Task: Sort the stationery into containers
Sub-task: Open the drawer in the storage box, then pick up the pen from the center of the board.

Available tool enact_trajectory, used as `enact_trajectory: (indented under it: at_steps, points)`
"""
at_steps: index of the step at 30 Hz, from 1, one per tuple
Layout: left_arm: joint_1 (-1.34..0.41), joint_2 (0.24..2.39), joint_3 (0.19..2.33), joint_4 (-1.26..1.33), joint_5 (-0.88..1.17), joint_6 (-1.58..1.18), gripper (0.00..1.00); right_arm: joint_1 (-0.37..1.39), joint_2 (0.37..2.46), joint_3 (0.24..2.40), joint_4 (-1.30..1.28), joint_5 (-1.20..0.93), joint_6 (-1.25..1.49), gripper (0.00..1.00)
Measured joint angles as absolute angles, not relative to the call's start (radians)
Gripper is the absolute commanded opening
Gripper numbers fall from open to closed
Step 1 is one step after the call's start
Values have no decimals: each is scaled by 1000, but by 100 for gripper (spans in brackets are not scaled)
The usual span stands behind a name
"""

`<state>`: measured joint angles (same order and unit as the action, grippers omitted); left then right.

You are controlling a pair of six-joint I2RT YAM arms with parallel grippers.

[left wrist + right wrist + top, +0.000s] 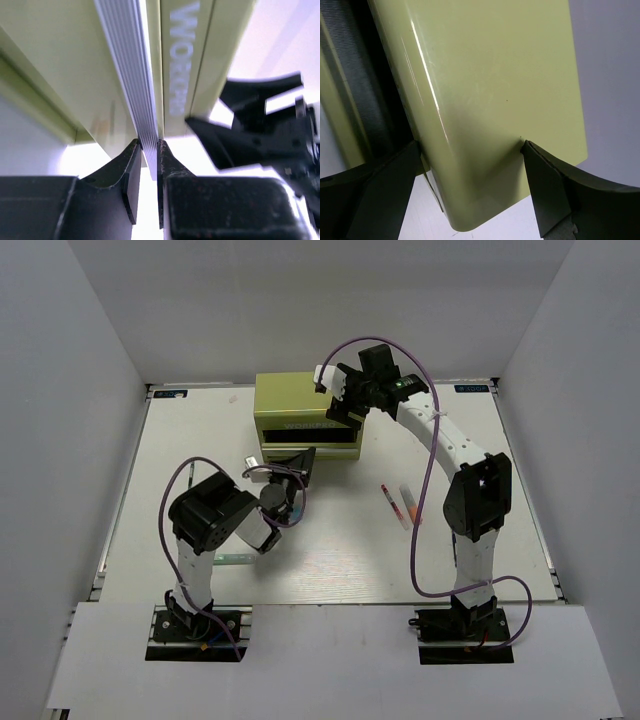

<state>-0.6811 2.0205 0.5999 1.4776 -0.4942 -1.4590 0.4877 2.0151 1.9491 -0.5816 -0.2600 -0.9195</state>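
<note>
The task is judged to be at an early stage, since no stationery is seen inside the olive tool chest (290,400), which stands at the far middle of the table (350,560). A ribbed metal drawer handle (130,75) on the chest front is pinched between the nearly closed fingers of the left gripper (148,160). The chest's right corner is straddled by the widely spread fingers of the right gripper (345,398), apparently to brace it. A thin red-white pen (388,500) and an orange/grey marker (408,505) lie on the table right of the chest, a light-blue/white marker (249,460) lies just beside its left front, and a pale green marker (232,558) lies near the left arm. The other items cannot be made out. The drawer is already partly open, and all sorting is judged left to do.
</note>
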Motion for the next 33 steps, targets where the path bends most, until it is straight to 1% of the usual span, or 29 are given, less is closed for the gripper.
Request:
enact_trajectory:
  at_steps: [5,6,7,8,9,12,13,14,15,16,18,20,23,26,32,33]
  points:
    - [-700,1938,500,1461,-470,-1454,0,489,2015,1949,-581,-258,-913,87]
    - [-701,1931,494,1456,-466,-1452,2,489,2015,1949,-581,-258,-912,88]
    - [-699,1927,493,1451,-461,-1450,7,489,2015,1948,-580,-258,-910,88]
    - [-696,1923,493,1446,-453,-1448,16,488,2015,1947,-577,-258,-908,90]
    - [-693,1920,495,1443,-446,-1444,38,488,2015,1946,-575,-259,-905,90]
    - [-686,1909,498,1415,-434,-1419,66,488,2012,1938,-563,-261,-899,90]
    - [-684,1909,497,1402,-431,-1411,79,488,2009,1933,-558,-262,-897,90]
    - [-683,1908,498,1388,-427,-1397,86,488,2008,1932,-556,-262,-897,90]
    - [-681,1907,499,1381,-421,-1391,86,487,2006,1927,-553,-264,-896,90]
    - [-680,1905,501,1375,-413,-1385,96,487,2001,1919,-547,-266,-896,90]
    - [-680,1900,505,1362,-391,-1367,96,486,1990,1898,-529,-268,-892,90]
    - [-680,1888,507,1355,-358,-1349,100,485,1972,1865,-503,-271,-889,90]
    - [-681,1842,507,1335,-305,-1321,100,485,1926,1801,-475,-275,-877,90]
    - [-686,1766,505,1287,-252,-1285,100,484,1861,1724,-470,-274,-868,90]
    - [-693,1575,459,1099,-172,-1212,100,480,1712,1577,-468,-276,-855,90]
    - [-693,1539,449,1049,-163,-1196,100,479,1682,1547,-469,-277,-850,85]
